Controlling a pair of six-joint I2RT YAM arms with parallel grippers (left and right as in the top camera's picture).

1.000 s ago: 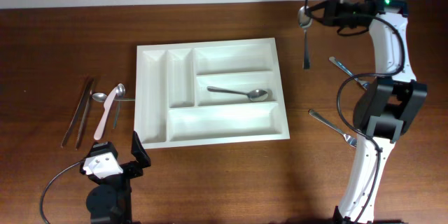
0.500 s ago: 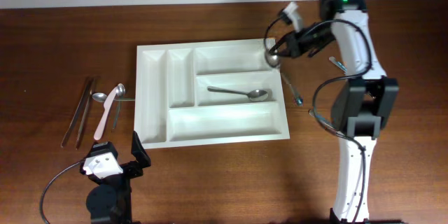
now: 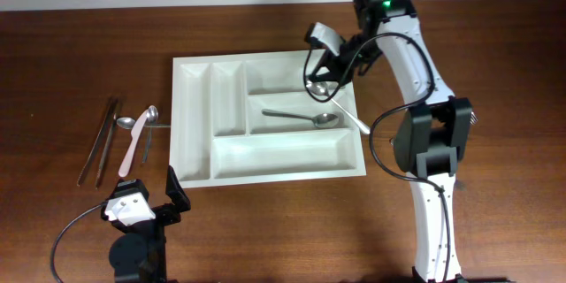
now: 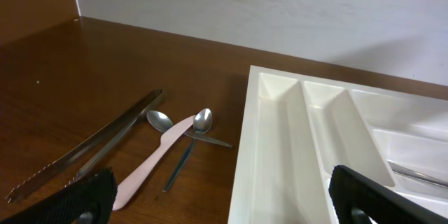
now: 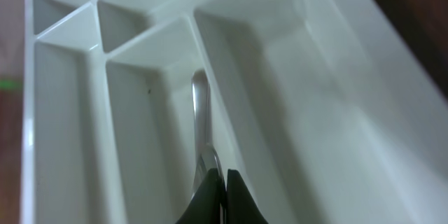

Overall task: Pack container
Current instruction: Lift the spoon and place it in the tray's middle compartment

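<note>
Well, the right gripper (image 5: 217, 182) pinched a spoon (image 5: 200, 105) over the tray (image 3: 265, 155). The left gripper (image 4: 222, 199) sat near the tray, fingers spread wide apart.

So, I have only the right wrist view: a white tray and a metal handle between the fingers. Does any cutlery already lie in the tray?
Observer: Yes, one steel spoon lies in the middle wide compartment of the white plastic cutlery tray.
Operator: Where is the bowl of my held one?
Observer: The held steel spoon in the right fingers has its bowl over the top wide compartment.
Operator: Is more waiting outside?
Observer: Left of the tray lie metal tongs, a pink plastic knife and two small spoons.
</note>
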